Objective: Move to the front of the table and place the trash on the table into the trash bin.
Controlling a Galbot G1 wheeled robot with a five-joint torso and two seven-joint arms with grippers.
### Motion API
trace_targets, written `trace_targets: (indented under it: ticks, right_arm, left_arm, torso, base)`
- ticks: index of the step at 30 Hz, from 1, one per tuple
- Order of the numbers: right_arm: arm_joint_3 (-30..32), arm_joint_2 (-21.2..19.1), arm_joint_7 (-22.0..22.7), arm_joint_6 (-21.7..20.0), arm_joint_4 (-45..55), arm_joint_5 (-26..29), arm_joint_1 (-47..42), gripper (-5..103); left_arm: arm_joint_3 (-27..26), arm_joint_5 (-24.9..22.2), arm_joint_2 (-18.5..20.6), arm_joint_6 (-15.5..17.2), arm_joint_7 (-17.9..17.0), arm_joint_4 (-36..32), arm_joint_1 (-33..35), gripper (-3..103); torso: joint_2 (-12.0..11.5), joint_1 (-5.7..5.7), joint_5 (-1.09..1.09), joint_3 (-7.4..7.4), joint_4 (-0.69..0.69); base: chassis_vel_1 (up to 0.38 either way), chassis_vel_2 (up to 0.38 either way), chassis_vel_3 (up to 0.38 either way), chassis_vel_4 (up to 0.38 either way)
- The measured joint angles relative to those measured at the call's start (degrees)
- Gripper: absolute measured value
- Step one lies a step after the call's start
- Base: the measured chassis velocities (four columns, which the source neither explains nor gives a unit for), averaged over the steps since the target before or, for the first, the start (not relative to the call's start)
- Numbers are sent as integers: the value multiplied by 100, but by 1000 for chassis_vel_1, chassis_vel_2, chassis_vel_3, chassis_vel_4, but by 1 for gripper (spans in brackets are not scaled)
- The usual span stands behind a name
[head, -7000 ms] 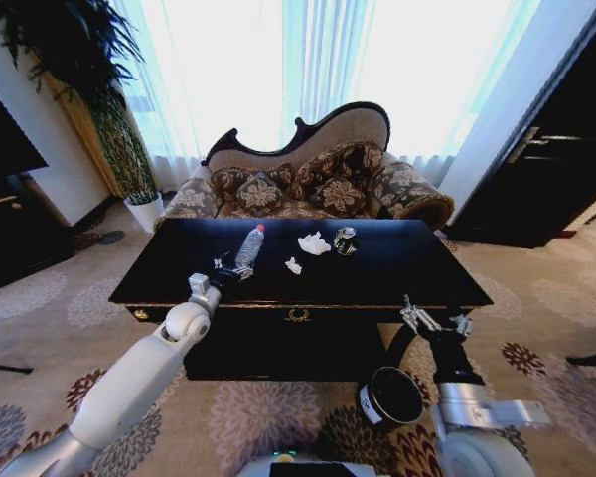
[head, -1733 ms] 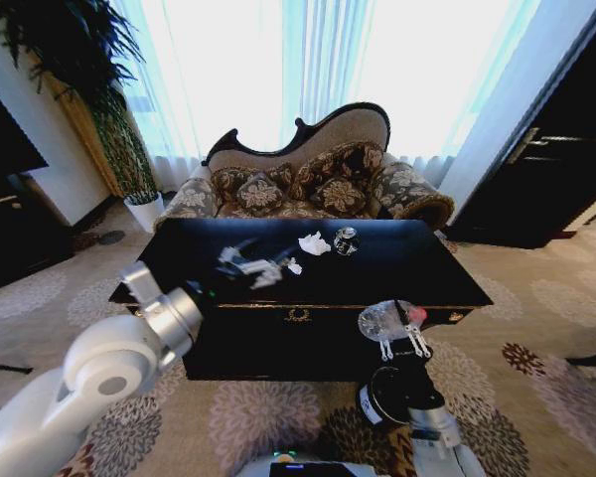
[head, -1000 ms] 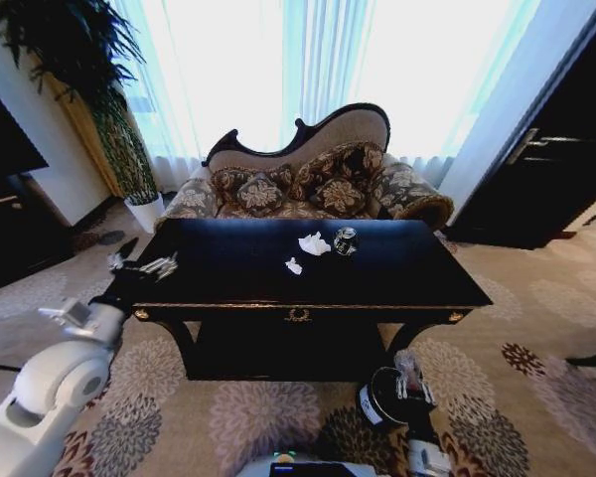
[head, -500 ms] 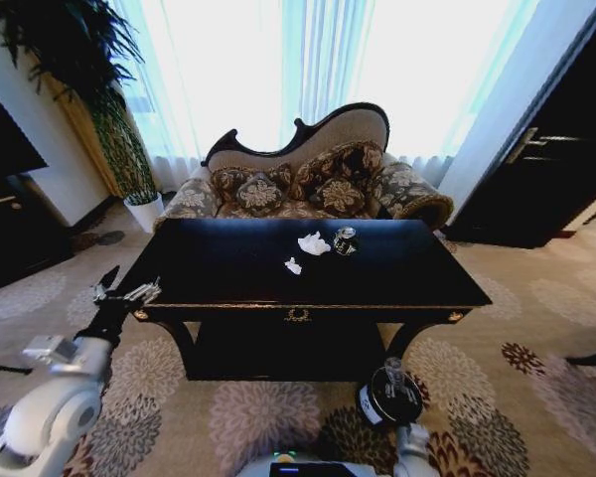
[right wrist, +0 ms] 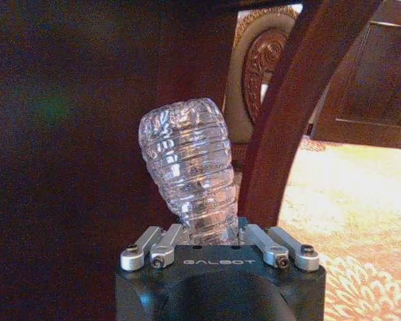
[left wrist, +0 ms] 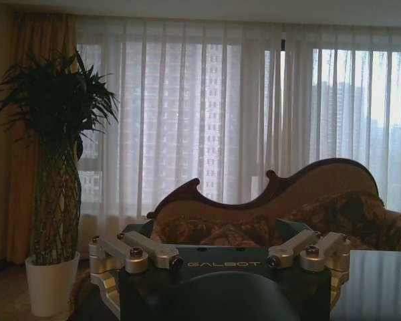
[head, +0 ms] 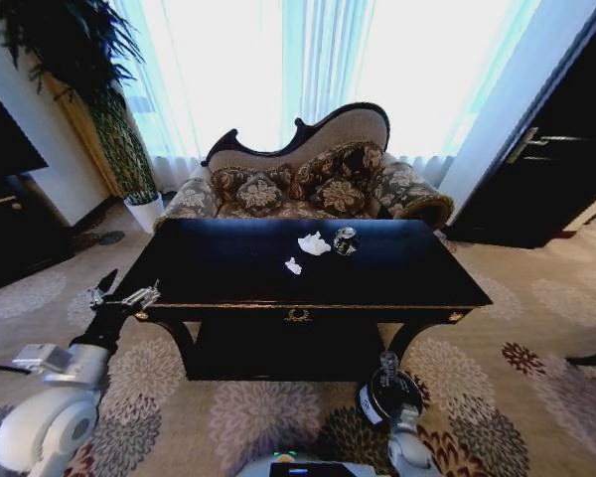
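Observation:
On the glossy black table point(head: 397, 268) lie two white tissue wads point(head: 314, 242) point(head: 293, 265) and a small dark cup point(head: 346, 239). My right gripper point(head: 388, 380) hangs low in front of the table, right over the black trash bin point(head: 374, 400). In the right wrist view it point(right wrist: 212, 235) is shut on the neck end of the clear plastic bottle point(right wrist: 187, 160), which stands up beside a curved table leg point(right wrist: 287, 120). My left gripper point(head: 121, 296) is off the table's front left corner, its fingers point(left wrist: 147, 253) spread open around nothing.
A patterned sofa point(head: 308, 179) stands behind the table. A tall plant in a white pot point(head: 144, 211) is at the back left, a dark cabinet point(head: 10, 229) at the left and a dark door point(head: 556, 169) at the right. Patterned carpet surrounds the table.
The bottle has left the table and passed into my right gripper, which has sunk to the bin. My left arm has swung out past the table's left end.

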Motion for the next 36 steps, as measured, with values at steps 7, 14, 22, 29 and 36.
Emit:
trace_targets:
  ticks: [7, 14, 22, 29, 36]
  right_arm:
    - [11, -108, -41, 164, -450, -67, 279, 28]
    - [45, -215, -117, 293, -699, -63, 415, 37]
    - [50, -256, -181, 408, -941, -34, 396, 65]
    - [57, -251, -225, 432, -989, 77, 367, 92]
    - [69, -135, -234, 437, -508, 224, -12, 100]
  left_arm:
    - [63, 1, 53, 33, -33, -91, 34, 100]
    - [92, -56, 27, 11, -65, -95, 13, 100]
    - [26, -139, 20, -5, -66, -39, 2, 100]
    - [-40, -203, 13, -82, -55, -114, 1, 100]
    - [-126, -243, 7, -156, -6, -128, 32, 100]
  torso:
    - [0, 0, 1, 0, 2]
    - [0, 0, -1, 0, 2]
    - [0, 0, 0, 0, 2]
    - [0, 0, -1, 0, 2]
    - [0, 0, 0, -1, 3]
  base:
    - [0, 0, 0, 0]
    - [0, 0, 0, 0]
    - [0, 0, 0, 0]
    - [0, 0, 0, 0]
    - [0, 0, 0, 0]
